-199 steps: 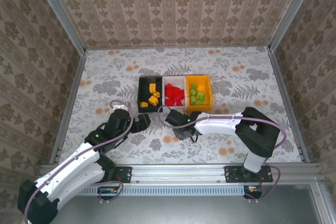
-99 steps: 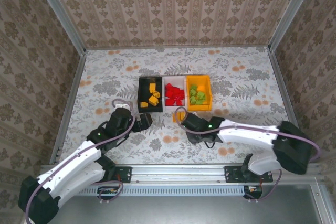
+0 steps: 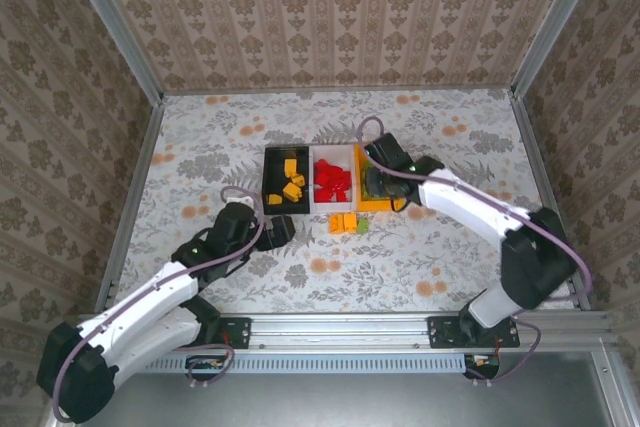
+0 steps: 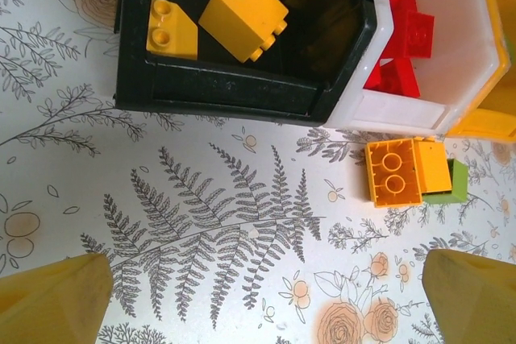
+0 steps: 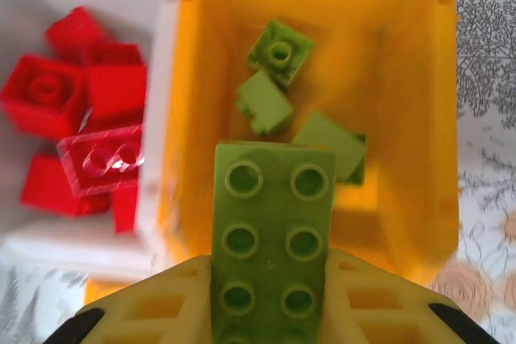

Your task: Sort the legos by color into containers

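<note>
My right gripper [image 5: 270,279] is shut on a long light green lego [image 5: 272,223] and hangs over the orange-yellow container [image 5: 411,78], which has three green legos [image 5: 280,51] inside. In the top view that gripper [image 3: 380,183] is above the orange-yellow container [image 3: 372,206]. The white container [image 3: 333,153] holds red legos [image 5: 48,94], and the black container [image 4: 234,94] holds orange legos [image 4: 244,12]. Two orange legos [image 4: 393,172] and a green lego [image 4: 453,184] lie on the table just in front of the white container. My left gripper [image 4: 262,304] is open above the table, near the black container's front.
The three containers stand side by side at the table's middle. Walls with patterned paper close off the back and both sides. A metal rail [image 3: 340,329] runs along the near edge.
The right arm swung from the table in front of the containers up and back over the orange-yellow one, carrying the green lego. The left gripper crept slightly toward the black container.
</note>
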